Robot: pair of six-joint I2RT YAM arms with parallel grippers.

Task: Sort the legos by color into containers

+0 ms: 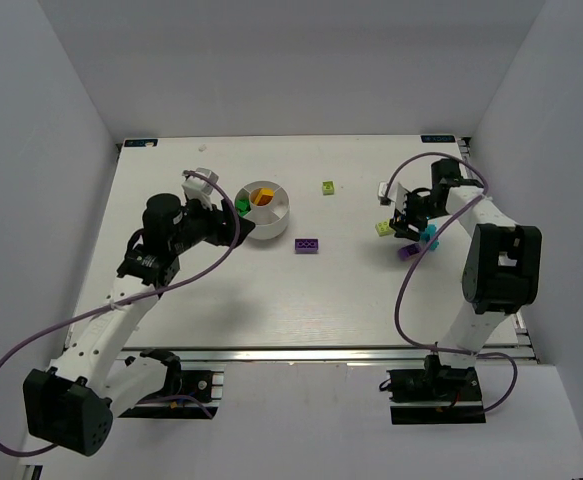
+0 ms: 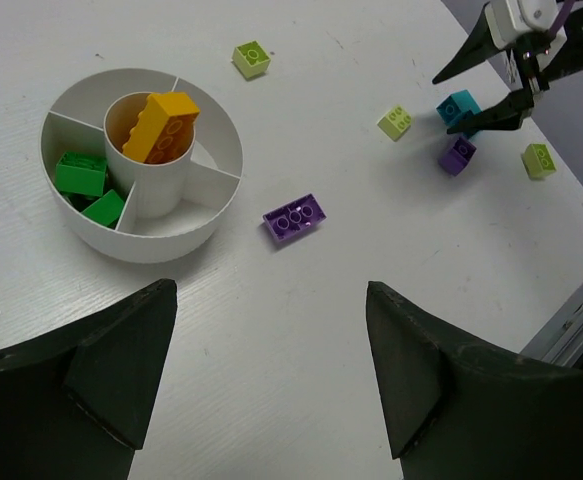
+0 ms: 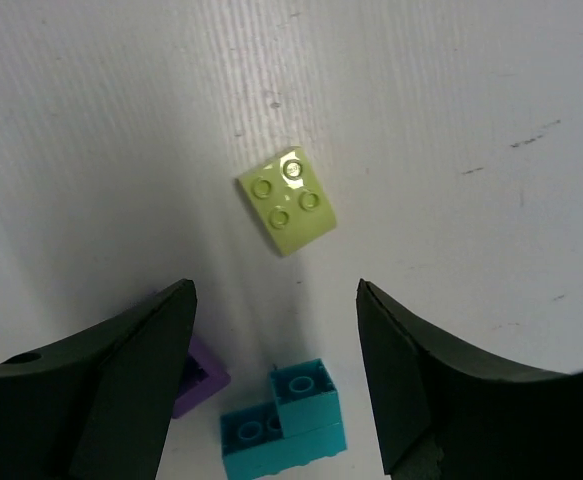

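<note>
**Lego sort: right-hand cluster, pick pending**

- Round white plastic divided dish (image 2: 161,240) on the white surface (image 1: 321,300). Its central well holds yellow-orange studded bricks (image 2: 161,125), and one wedge holds green bricks (image 2: 81,172).
- Flat purple brick (image 2: 294,218): just beside the dish, near-right.
- Well right of the dish: square lime-green brick (image 3: 286,202), cyan brick (image 3: 286,430), small purple brick (image 3: 199,375).
- Right gripper (image 3: 274,300): above that cluster, jaws spread, empty.
- Left gripper (image 2: 271,290): just left of the dish, spread, empty.
- Handling note: the lime brick lies skewed. Probably best to square the wrist to its sides, centre over it, and descend clear of the cyan neighbour.
</note>
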